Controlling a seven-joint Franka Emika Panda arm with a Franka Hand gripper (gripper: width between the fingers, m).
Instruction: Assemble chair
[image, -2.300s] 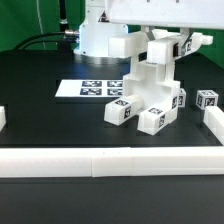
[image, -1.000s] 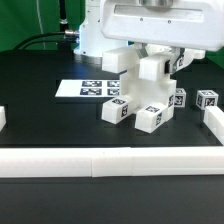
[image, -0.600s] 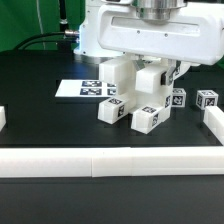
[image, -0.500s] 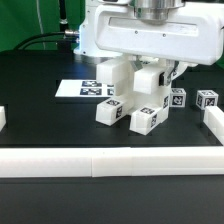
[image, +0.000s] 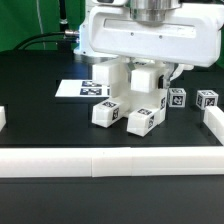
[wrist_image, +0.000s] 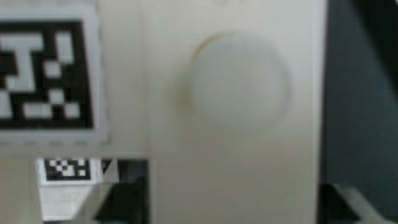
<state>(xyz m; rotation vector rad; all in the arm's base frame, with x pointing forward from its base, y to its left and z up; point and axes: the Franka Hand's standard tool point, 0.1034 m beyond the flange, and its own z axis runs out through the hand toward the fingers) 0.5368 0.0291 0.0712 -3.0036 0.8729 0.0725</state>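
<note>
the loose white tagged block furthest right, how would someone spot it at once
Follow the long white border rail across the front of the black table to the exterior view's right. Behind that end, right of the chair assembly, a small tagged piece sits close in; the loose block is the one further out, alone, nearest the picture's edge.

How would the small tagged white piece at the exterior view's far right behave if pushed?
The tagged piece looks blocky and flat-faced, so it would probably slide, not roll. Its chunky matte plastic suggests stiffness, not fragility. It sits low, so tipping seems unlikely.
</note>
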